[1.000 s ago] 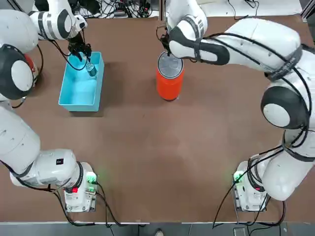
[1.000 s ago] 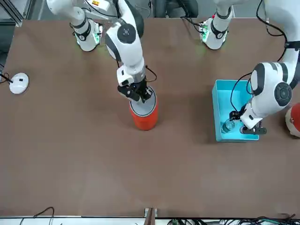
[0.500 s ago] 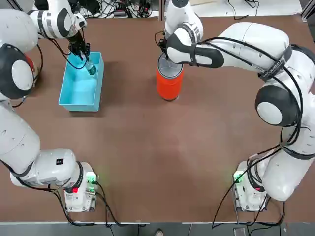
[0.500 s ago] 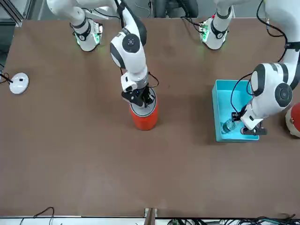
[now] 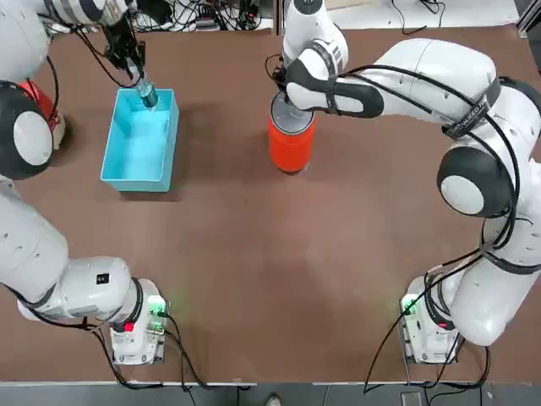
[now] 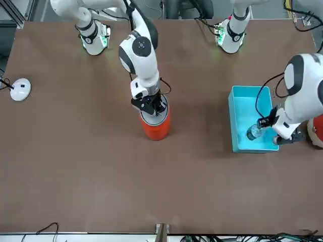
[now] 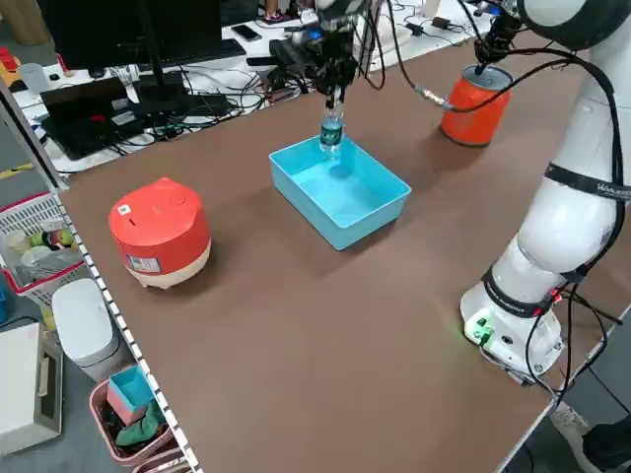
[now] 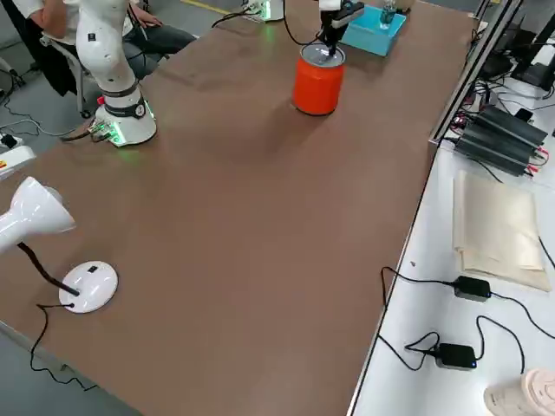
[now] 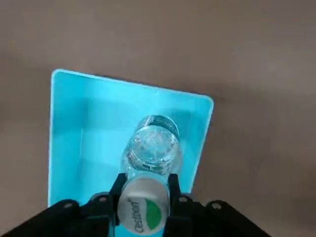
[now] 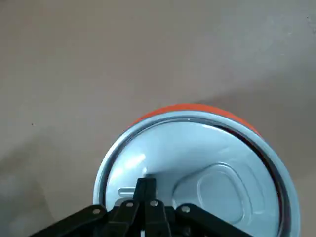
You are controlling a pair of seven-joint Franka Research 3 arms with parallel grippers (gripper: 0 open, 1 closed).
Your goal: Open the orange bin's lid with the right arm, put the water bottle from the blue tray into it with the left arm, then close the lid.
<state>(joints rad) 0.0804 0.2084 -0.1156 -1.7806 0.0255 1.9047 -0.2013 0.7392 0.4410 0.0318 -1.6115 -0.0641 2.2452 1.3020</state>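
Water bottle (image 9: 154, 148), small, of clear plastic with a green label and a pale cap, hangs upright from the left hand (image 9: 142, 191), whose two black fingers (image 9: 116, 190) pinch it at the cap. In the left side view the bottle (image 7: 332, 136) is above the far end of the light-blue rectangular plastic tray (image 7: 380, 212); whether its base is clear of the tray floor cannot be told. From overhead the left hand (image 5: 135, 69) sits at the tray's (image 5: 138, 179) far edge, and the white glossy left arm (image 5: 25, 38) reaches in from the bench's left side.

The right hand (image 10: 144, 200) has its thin black fingers (image 10: 145, 188) pressed together, their tips resting on the flat round grey metallic lid (image 10: 212, 163) near its rim. The lid lies flat and closed on the tall orange-red cylindrical bin (image 5: 290, 145). In the front view the right hand (image 6: 151, 104) stands straight down on the bin's (image 6: 156, 128) top, with the white right arm (image 5: 423, 76) bending over from the bench's right side.

The bin and the tray are well apart on the brown bench (image 5: 279, 279). A red-and-white dome-shaped thing (image 7: 158, 232) stands on the bench beyond the tray, by the edge. A white lamp (image 8: 39, 221) with a round base sits near the bench's corner on the right arm's side.
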